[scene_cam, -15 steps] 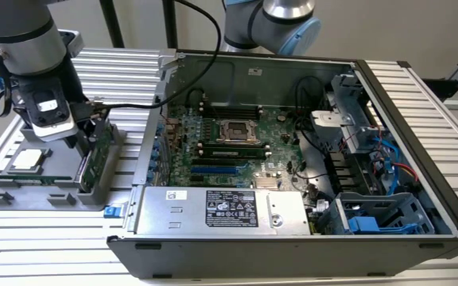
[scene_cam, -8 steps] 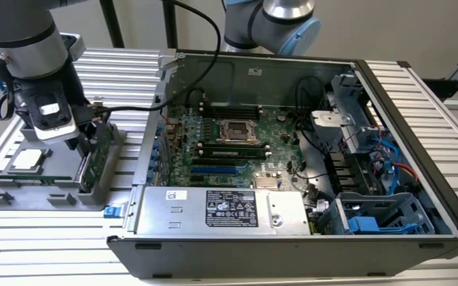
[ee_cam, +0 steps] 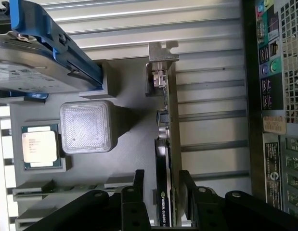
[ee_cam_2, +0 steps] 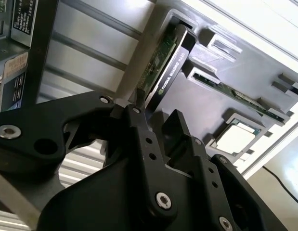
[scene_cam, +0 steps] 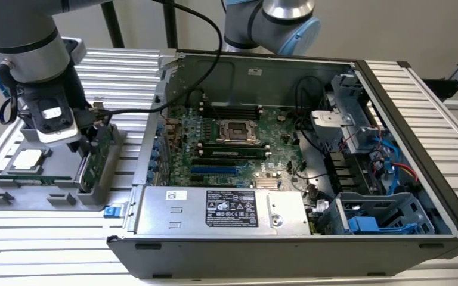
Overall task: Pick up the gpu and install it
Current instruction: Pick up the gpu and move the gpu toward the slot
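The gpu (ee_cam: 166,144), green board backed by a black shroud with a silver end bracket, stands on edge in a grey tray (scene_cam: 22,199). The spread gripper (ee_cam: 161,175) straddles it.

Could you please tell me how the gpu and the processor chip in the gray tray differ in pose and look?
The gpu stands on edge in a slot of the gray tray; the processor chip lies flat in its recess. The gpu is a long card with a black shroud; the processor chip is a small square with a silver top. The open gripper straddles the gpu, while the processor chip sits apart, untouched. Both rest in the same tray.
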